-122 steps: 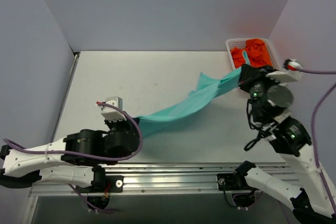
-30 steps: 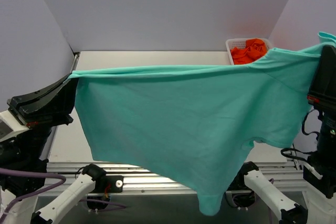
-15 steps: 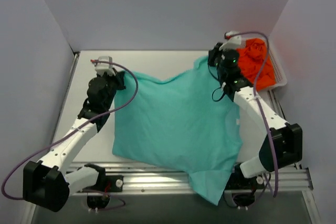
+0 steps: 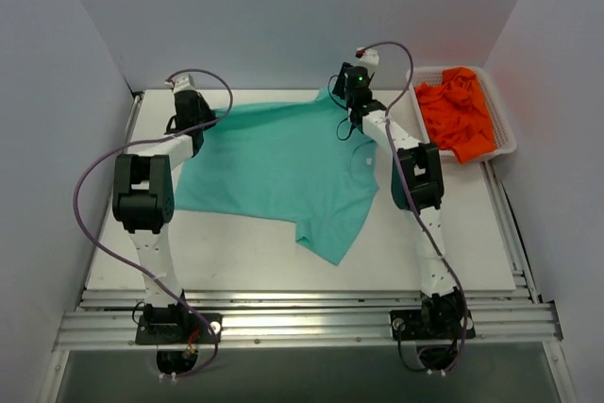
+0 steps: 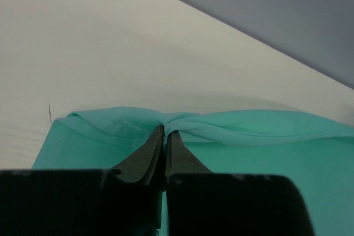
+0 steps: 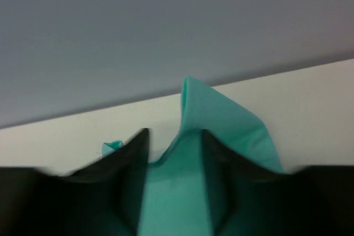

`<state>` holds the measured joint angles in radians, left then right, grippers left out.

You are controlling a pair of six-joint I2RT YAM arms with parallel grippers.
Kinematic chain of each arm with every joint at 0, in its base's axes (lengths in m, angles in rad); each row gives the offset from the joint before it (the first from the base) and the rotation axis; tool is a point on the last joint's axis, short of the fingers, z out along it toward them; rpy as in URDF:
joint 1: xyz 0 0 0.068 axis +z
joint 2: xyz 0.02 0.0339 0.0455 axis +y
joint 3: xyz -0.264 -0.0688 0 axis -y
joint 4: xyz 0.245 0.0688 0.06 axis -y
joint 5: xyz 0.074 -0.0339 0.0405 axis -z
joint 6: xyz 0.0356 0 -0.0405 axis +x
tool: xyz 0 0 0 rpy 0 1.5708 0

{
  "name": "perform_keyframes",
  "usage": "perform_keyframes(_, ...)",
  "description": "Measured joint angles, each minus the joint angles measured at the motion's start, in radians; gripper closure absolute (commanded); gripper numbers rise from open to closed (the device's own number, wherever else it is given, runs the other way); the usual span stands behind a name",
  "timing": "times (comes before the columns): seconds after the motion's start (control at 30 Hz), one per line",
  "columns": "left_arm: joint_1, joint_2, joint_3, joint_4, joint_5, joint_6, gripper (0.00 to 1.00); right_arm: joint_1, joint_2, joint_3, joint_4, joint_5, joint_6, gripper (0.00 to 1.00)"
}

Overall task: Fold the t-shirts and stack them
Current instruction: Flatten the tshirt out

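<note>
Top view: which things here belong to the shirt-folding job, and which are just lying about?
Part of the job:
- teal tee, spread on the table
- orange tees, in a heap
- left claw, pinching the teal tee's edge
- right claw, jaws apart around its edge

Just there:
- basket, holding the orange tees
- table

The teal t-shirt is shown as soft, matt cloth, lightly creased; the orange t-shirts likewise, crumpled. The basket is seen as white latticed plastic. The counter is finished smooth, matt off-white.
</note>
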<state>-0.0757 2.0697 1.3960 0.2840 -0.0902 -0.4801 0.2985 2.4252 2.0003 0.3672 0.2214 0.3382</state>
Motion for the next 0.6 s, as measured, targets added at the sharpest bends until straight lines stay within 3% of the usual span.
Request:
perform_keyframes(0.07, 0.025, 0.074, 0.141, -0.056, 0.023, -0.018, 0.20, -0.002, 0.097, 0.155, -0.031, 0.003, -0.006, 0.00)
perform_keyframes(0.1, 0.037, 0.103, 0.203, -0.075, 0.028, -0.034, 0.06, -0.003, 0.130, 0.211, -0.041, 0.011, -0.002, 0.00)
perform_keyframes(0.23, 0.084, 0.164, 0.383, -0.151, 0.052, -0.098, 0.06, -0.010, 0.152, 0.256, -0.026, 0.044, 0.002, 0.00)
perform_keyframes(0.33, 0.114, 0.150, 0.407, -0.156, 0.061, -0.126, 0.06, -0.011, 0.114, 0.211, 0.015, 0.069, -0.001, 0.00)
perform_keyframes(0.6, 0.128, -0.176, 0.108, -0.144, 0.016, -0.140, 0.06, 0.004, -0.319, -0.287, 0.124, 0.119, -0.024, 0.00)
